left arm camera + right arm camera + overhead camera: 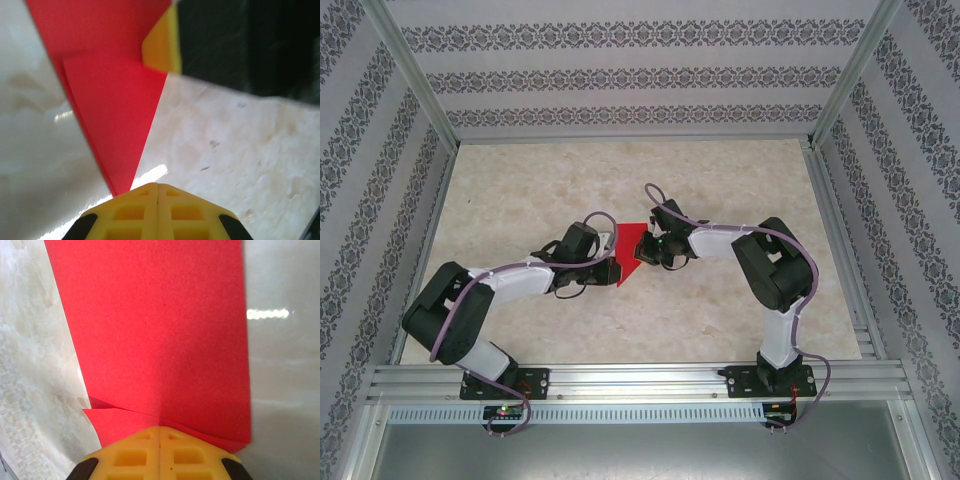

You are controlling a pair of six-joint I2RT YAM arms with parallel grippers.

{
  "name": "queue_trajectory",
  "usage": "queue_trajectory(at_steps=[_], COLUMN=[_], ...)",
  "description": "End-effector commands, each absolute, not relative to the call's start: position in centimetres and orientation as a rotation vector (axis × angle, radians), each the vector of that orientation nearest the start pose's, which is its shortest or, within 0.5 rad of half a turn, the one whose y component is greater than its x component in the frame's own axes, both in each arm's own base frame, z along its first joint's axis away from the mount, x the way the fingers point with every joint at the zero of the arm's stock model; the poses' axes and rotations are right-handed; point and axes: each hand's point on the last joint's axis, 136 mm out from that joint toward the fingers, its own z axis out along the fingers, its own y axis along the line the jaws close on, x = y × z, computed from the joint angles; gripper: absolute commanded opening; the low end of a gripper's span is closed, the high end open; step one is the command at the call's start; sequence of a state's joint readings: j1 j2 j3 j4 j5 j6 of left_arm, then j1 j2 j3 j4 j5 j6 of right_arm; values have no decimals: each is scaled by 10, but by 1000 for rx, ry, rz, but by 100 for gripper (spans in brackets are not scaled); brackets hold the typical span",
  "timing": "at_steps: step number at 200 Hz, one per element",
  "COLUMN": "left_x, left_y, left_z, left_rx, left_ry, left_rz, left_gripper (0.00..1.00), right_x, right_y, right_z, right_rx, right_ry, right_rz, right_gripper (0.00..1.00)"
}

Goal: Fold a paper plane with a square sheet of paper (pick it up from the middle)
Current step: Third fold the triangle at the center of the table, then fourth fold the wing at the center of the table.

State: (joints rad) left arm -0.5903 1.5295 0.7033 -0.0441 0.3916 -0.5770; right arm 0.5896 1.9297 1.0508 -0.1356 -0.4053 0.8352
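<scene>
The thin bright red sheet of paper (630,250) lies about the centre of the pale marbled tabletop (520,190), and it is no plain square now. From above it reads as a pointed wedge, broad toward the far edge and narrowing to a tip toward the near edge. Seen close from the left wrist, the paper (115,110) shows a second layer lying over the first along one slanted side. From the right wrist, the paper (160,340) shows a long straight edge and a small overlapped corner near the fingertips.

The left gripper (612,265) sits at the wedge's tip, its yellow jaws closed tight together (158,186) just beside the point of the paper. The right gripper (648,248) meets the paper from the other side, jaws likewise closed (160,429), their tips resting over the paper's near edge. I cannot tell whether either one pinches a layer or only presses on it.

To my eye the folding is midway: the nose folds are in and the arms look to be flattening a crease. The next move calls for one gripper to pin the paper while the other runs along the fold or lifts a side for a wing, gently, since thin paper slides and buckles easily.
</scene>
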Motion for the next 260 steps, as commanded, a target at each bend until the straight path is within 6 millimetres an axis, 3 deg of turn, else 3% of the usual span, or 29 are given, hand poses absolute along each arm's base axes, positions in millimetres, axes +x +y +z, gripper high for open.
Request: queue_trajectory(at_steps=[1, 48, 76, 103, 180, 260], left_x=[293, 308, 315, 320, 325, 323], left_y=[-268, -281, -287, -282, -263, -257], left_z=[78, 63, 63, 52, 25, 20], left_rx=[128, 93, 95, 73, 7, -2], left_ry=[2504, 2519, 2514, 2542, 2612, 2621], left_rz=[-941, -922, -923, -864, -681, -643], left_gripper=[2, 1, 1, 1, 0, 0], right_x=[306, 329, 329, 329, 333, 334], right_y=[285, 282, 261, 248, 262, 281], right_z=[3, 59, 57, 48, 35, 34], right_rx=[272, 236, 313, 374, 367, 295], right_ry=[2884, 2698, 2687, 2698, 2742, 2756], right_rz=[880, 986, 956, 941, 989, 1059], right_gripper=[1, 25, 38, 44, 44, 39])
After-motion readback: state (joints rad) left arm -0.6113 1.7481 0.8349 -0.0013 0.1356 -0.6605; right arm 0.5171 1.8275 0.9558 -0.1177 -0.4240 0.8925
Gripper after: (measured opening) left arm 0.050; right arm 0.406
